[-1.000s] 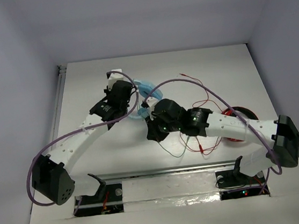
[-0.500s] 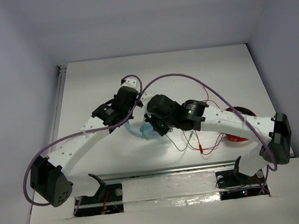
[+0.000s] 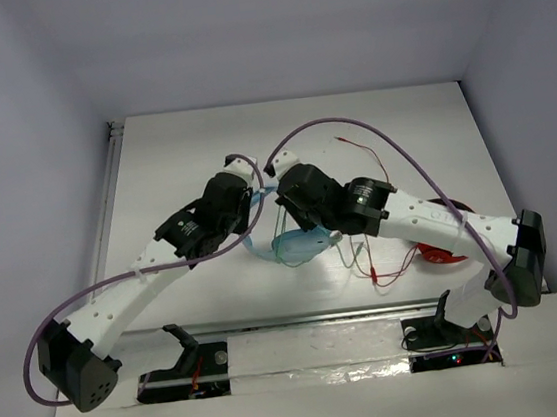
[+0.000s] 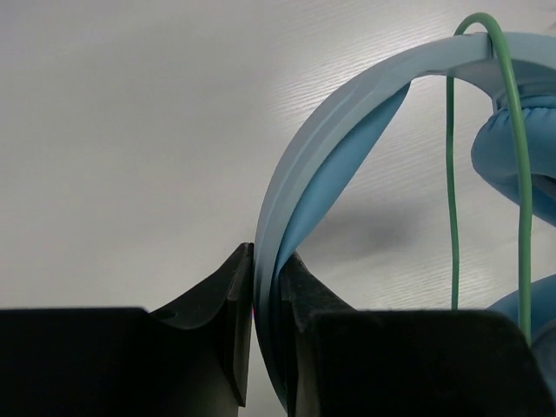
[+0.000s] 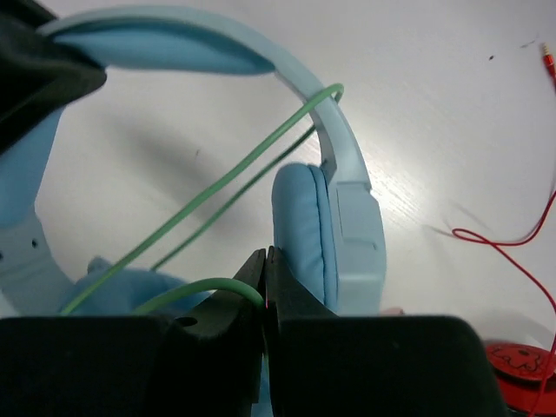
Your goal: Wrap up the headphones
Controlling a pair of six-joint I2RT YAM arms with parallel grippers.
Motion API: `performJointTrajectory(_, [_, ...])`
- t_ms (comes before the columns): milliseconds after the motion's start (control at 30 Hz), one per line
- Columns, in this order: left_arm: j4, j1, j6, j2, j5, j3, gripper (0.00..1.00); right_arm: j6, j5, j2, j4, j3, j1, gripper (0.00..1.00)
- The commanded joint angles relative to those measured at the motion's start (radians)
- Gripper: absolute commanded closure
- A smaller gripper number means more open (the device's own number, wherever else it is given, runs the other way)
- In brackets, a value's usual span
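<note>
One light blue headphones (image 3: 298, 247), one green cable (image 4: 453, 191), one red headphones (image 3: 445, 254), one red cable (image 5: 499, 238), two arms (image 3: 154, 263) (image 3: 431, 223)

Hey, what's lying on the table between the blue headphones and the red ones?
In the right wrist view, a thin red cable loops across bare table between the blue headphones and the red headphones.

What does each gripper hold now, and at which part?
The left gripper clamps the light blue headphones by the headband; the right gripper pinches their thin green cable.
</note>
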Motion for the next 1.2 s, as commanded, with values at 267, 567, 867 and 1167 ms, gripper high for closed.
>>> performJointTrajectory(267, [0.028, -0.022, 0.023, -0.087, 0.169, -0.03, 1.0, 0.028, 0.197, -0.063, 0.254, 0.016, -0.113, 0.73])
performJointTrajectory(567, [0.023, 0.003, 0.004, -0.046, 0.142, -0.049, 1.0, 0.075, 0.099, -0.095, 0.346, -0.017, -0.191, 0.65])
performJointTrajectory(867, [0.021, 0.014, -0.005, -0.029, 0.125, -0.023, 1.0, 0.123, -0.165, -0.104, 0.39, -0.042, -0.224, 0.68])
performJointTrajectory(1167, [0.041, 0.014, 0.0, -0.045, 0.188, -0.03, 1.0, 0.098, -0.105, -0.143, 0.39, -0.039, -0.242, 1.0])
